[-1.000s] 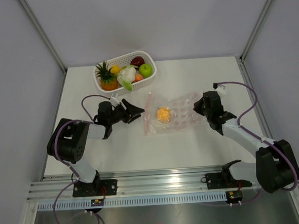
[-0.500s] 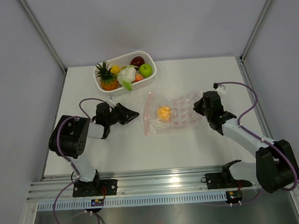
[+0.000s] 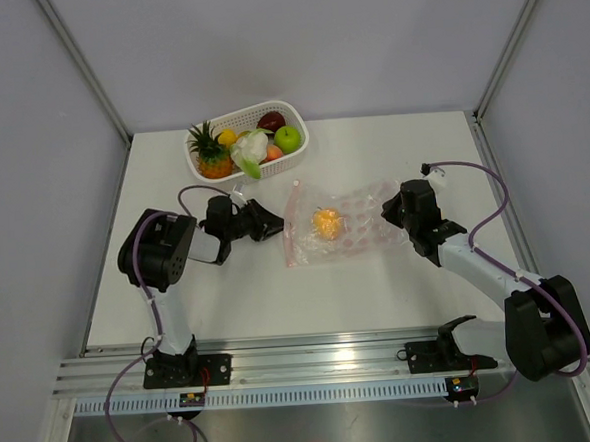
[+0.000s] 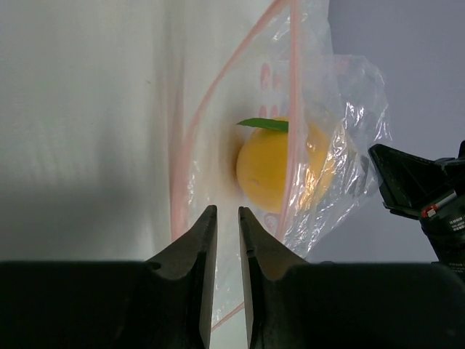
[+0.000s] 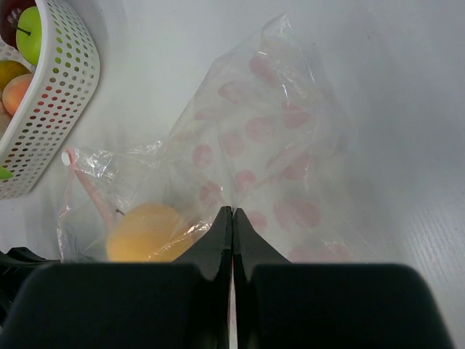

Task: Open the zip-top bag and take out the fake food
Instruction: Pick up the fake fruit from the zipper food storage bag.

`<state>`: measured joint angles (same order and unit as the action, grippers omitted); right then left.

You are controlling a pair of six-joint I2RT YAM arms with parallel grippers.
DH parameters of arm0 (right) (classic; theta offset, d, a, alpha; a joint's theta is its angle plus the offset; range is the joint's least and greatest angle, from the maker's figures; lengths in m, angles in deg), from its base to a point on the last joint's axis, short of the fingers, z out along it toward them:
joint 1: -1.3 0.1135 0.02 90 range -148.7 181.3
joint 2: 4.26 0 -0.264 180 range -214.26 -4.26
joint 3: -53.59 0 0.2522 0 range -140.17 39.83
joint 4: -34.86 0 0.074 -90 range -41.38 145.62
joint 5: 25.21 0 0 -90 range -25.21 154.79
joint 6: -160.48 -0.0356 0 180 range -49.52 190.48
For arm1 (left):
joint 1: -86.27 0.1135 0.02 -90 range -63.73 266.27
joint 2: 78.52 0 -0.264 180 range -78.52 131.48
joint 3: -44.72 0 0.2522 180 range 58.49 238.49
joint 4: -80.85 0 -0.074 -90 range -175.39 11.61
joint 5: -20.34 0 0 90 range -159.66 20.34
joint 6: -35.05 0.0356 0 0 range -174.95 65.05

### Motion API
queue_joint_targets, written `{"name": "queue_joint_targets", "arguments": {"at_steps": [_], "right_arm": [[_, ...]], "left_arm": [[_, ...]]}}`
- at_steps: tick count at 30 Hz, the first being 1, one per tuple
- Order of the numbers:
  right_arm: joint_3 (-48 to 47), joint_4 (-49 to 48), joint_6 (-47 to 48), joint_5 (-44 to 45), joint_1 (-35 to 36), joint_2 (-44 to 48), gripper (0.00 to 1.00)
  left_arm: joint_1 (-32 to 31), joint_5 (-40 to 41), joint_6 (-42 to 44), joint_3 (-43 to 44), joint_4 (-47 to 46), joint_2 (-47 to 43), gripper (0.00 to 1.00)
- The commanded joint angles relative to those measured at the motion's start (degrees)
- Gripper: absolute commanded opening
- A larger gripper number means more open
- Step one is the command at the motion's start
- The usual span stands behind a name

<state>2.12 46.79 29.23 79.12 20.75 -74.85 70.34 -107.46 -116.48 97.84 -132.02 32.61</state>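
Note:
The clear zip-top bag with a pink strip and pink dots is at mid-table with its right end held up off the table. An orange fake fruit with a green leaf sits inside, near the bag's left end. My left gripper is at the bag's left, zip edge. In the left wrist view its jaws stand a narrow gap apart over the bag's mouth, just short of the orange. My right gripper is shut on the bag's right end; the right wrist view shows its jaws pinching the plastic.
A white perforated basket stands at the back left of the table with a pineapple, a green apple, a dark red piece and other fruit. It also shows in the right wrist view.
My left gripper has moved right to the bag's zip edge and its jaws have narrowed from about half open. The right gripper and the bag have stayed put.

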Motion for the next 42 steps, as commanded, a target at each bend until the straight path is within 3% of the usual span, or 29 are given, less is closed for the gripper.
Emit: {"name": "queue_joint_targets", "arguments": {"at_steps": [1, 12, 15, 24, 27, 32, 42], "right_arm": [[-1.9, -1.5, -0.5, 1.1, -0.1, -0.1, 0.00], [-1.9, -1.7, -0.6, 0.7, -0.3, -0.5, 0.00], [-2.0, -1.9, -0.6, 0.3, -0.3, -0.8, 0.00], [-3.4, -2.3, 0.2, -2.9, -0.3, -4.3, 0.00], [-3.9, -2.8, 1.1, -4.3, -0.3, -5.2, 0.00], [-3.7, -3.0, 0.9, -4.6, -0.3, -4.9, 0.00], [-4.0, -3.5, 0.9, -5.6, -0.3, -6.6, 0.00]], "left_arm": [[-1.7, -3.6, -0.7, 2.4, -4.8, 2.4, 0.20], [-3.1, -9.7, -14.0, 1.1, -29.2, 7.0, 0.20], [-3.1, -10.3, -16.3, 1.0, -34.0, 7.9, 0.28], [-3.7, -8.8, -12.7, 1.0, -28.0, 6.3, 0.49], [-3.9, -5.9, -7.4, 0.5, -19.9, 3.9, 0.59], [-4.8, -0.1, 4.1, 1.2, -0.8, -3.9, 0.66], [-7.1, -0.1, 4.9, 4.0, 1.5, -1.8, 0.72]]}}
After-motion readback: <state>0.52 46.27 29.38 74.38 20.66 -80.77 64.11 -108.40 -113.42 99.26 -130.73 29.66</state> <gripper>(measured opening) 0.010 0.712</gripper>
